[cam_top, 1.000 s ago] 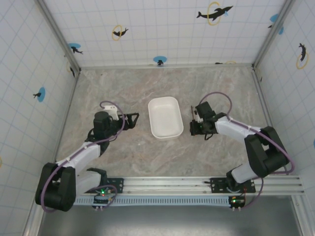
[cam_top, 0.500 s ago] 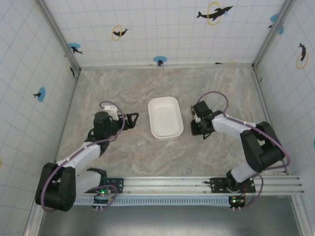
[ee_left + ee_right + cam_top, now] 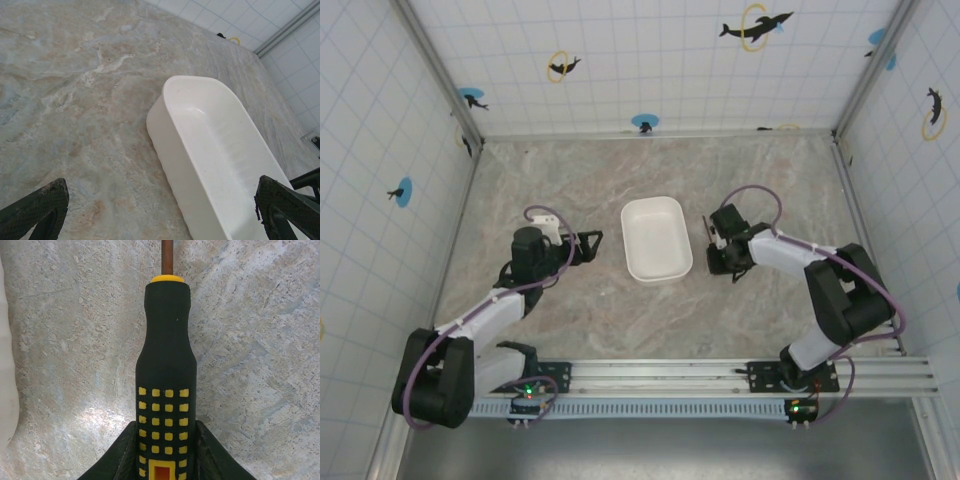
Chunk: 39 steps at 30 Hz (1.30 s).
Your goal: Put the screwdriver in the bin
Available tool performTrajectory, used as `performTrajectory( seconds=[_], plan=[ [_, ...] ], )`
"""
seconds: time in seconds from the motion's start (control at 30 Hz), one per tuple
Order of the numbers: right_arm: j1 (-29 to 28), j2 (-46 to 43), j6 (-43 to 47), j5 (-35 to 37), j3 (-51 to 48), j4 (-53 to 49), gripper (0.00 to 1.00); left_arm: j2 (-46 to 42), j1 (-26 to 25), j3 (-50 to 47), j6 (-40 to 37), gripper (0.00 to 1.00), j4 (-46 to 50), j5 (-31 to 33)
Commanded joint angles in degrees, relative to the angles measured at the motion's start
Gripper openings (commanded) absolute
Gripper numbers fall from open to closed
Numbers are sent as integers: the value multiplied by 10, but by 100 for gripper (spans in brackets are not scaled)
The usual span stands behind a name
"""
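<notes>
Currently the bin (image 3: 657, 238) sits on the marble-patterned table (image 3: 620, 320), its long axis running away from the arm bases. The screwdriver (image 3: 165, 390) is outside the bin, just beside its right long side. Its thin shaft (image 3: 706, 227) points toward the back wall, roughly parallel to that side. The right gripper (image 3: 713, 252) is clamped on the black-and-yellow handle. In the right wrist view both fingers (image 3: 122, 460) press against the handle's lower part, and the bin's white wall (image 3: 7, 390) shows at the left edge. Whether the screwdriver touches the table cannot be told. The left gripper (image 3: 592, 243) hangs to the left of the bin, near it but apart. Its jaws are spread wide: in the left wrist view the fingertips (image 3: 37, 210) stand at the two lower corners, with the bin's near end between them
</notes>
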<state>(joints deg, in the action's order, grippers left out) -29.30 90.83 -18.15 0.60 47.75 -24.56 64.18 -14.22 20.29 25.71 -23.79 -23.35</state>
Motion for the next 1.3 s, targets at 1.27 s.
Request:
performTrajectory(
  seconds=[1.27],
  plan=[
    [-136,32,12,-129,248,-126,0,-39,-4,22,-39,98,75,14]
  ],
)
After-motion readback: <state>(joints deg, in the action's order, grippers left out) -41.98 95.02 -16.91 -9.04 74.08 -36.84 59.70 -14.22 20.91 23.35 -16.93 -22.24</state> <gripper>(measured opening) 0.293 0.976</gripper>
